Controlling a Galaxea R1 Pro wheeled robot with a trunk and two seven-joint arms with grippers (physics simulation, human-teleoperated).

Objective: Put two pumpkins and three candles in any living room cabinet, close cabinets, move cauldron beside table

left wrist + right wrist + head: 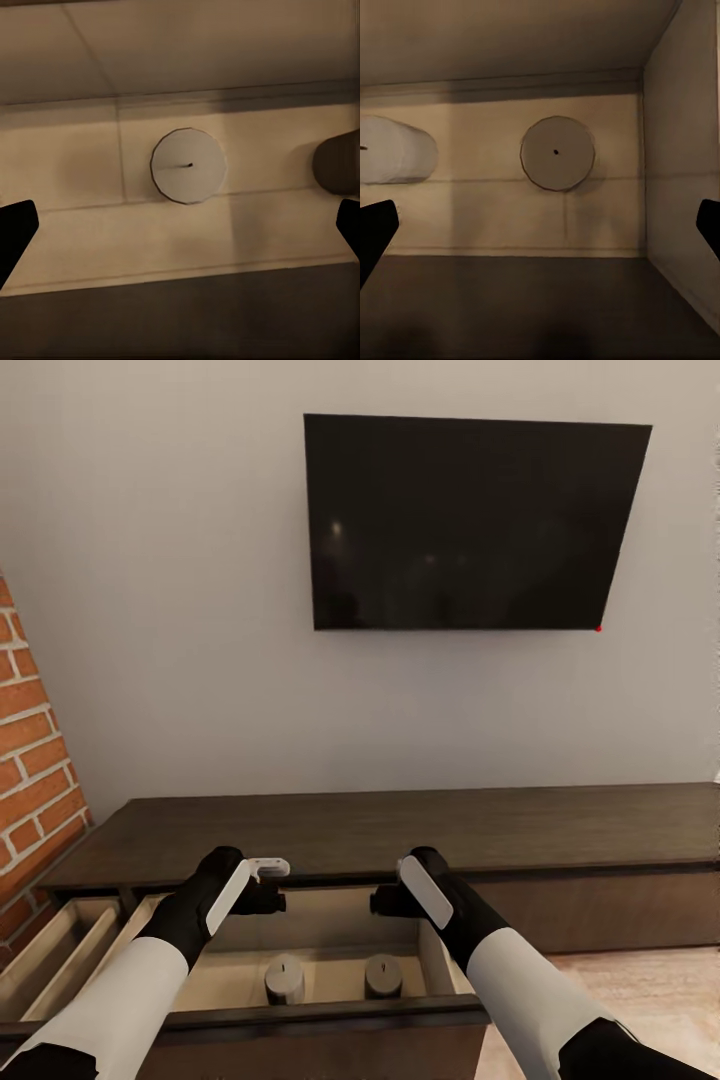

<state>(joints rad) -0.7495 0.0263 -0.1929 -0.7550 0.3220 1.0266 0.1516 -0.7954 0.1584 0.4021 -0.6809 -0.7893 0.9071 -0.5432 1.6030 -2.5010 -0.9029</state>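
Inside the cabinet point(400, 840) drawer, two upright candles point(285, 978), wicks up; both grippers' fingers point(15, 232) spread wide.

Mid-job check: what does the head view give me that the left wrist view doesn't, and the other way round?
Head view alone: the dark TV on the wall, the brick wall, the cabinet top, a second pulled-out drawer to the left, and both arms above the open drawer.

Left wrist view alone: a straight-down look at one candle, its dark wick plain, between the left pincer's spread fingertips.

Both: the pale drawer floor and two candles standing upright, apart from each other.
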